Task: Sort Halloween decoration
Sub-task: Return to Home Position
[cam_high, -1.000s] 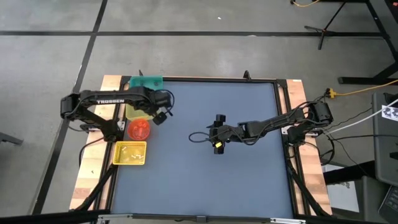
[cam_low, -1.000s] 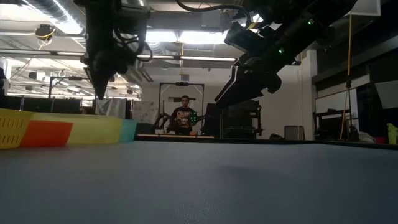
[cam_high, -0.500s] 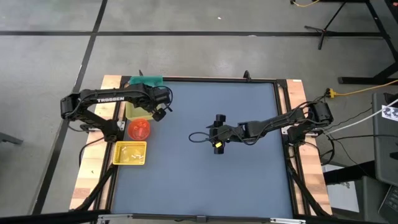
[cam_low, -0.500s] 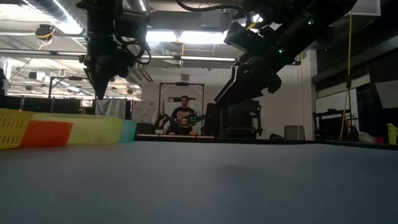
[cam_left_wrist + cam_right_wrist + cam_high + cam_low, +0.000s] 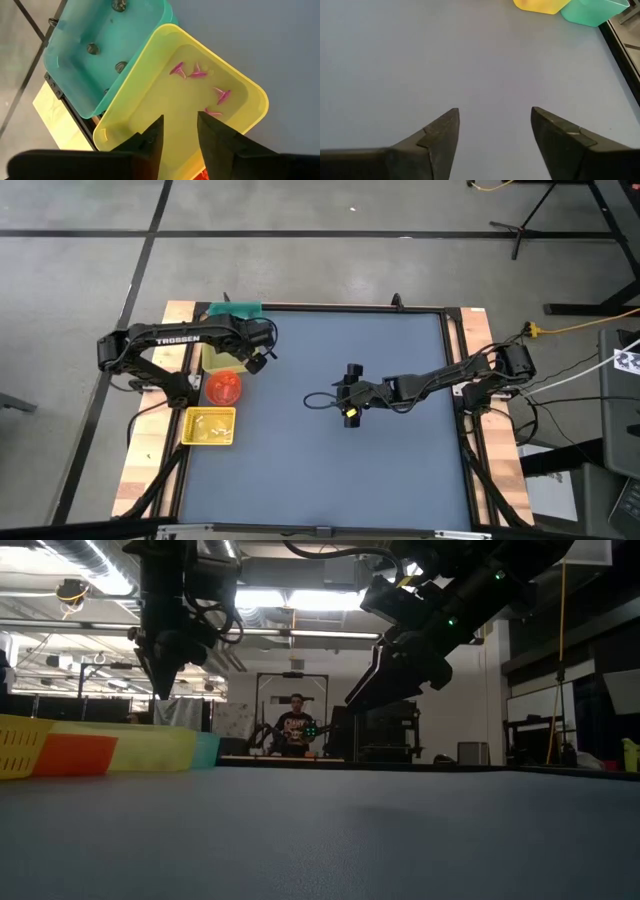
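The left gripper [image 5: 180, 120] hangs above the yellow bin [image 5: 250, 95] at the table's [image 5: 400, 460] left edge. Its fingers stand slightly apart with nothing between them. Several small purple trinkets [image 5: 197, 74] lie loose on the yellow bin's floor. The teal bin [image 5: 65, 60] touches the yellow bin's side and holds a few dark trinkets [image 5: 121, 66]. A red bin [image 5: 224, 387] and a yellow mesh basket [image 5: 210, 426] follow in the same row. The right gripper [image 5: 494, 112] hangs over the bare middle of the table, fingers spread wide, empty.
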Tool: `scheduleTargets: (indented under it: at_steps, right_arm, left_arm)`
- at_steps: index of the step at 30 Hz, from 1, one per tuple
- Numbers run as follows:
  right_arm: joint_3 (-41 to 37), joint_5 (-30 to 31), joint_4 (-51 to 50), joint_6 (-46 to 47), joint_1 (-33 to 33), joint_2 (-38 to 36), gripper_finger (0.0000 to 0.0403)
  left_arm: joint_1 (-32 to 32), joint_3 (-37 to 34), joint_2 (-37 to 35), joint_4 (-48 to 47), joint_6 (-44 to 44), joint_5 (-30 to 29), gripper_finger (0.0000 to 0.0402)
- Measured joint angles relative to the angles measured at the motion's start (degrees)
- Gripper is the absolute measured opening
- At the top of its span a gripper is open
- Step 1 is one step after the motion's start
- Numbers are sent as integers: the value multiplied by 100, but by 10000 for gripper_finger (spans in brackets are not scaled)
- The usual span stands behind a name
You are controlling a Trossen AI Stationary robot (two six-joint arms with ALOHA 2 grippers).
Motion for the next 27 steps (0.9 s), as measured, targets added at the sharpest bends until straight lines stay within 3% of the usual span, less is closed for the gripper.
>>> scheduleTargets:
  at_steps: [6,10,15,17,23,27]
  right_arm:
    - [0,0,-10,0,0,-11,186]
    - [0,-7,-156,0,0,-187,115]
    - [0,-148,-472,-6,2,-661,18]
    - [0,-150,-595,-28,4,-910,8]
    - [0,-151,-1355,-44,2,-1831,27]
    - [0,-151,-2076,-44,-2,-2563,11]
  left_arm:
    - [-17,-2,0,0,176,-77,59]
    - [-144,-2,0,4,442,-174,12]
    - [-396,-9,-184,29,864,-256,3]
    - [-484,-9,-362,43,888,-348,1]
    - [-552,-9,-1318,39,1018,-470,0]
    - [-554,-15,-2104,44,1056,-451,0]
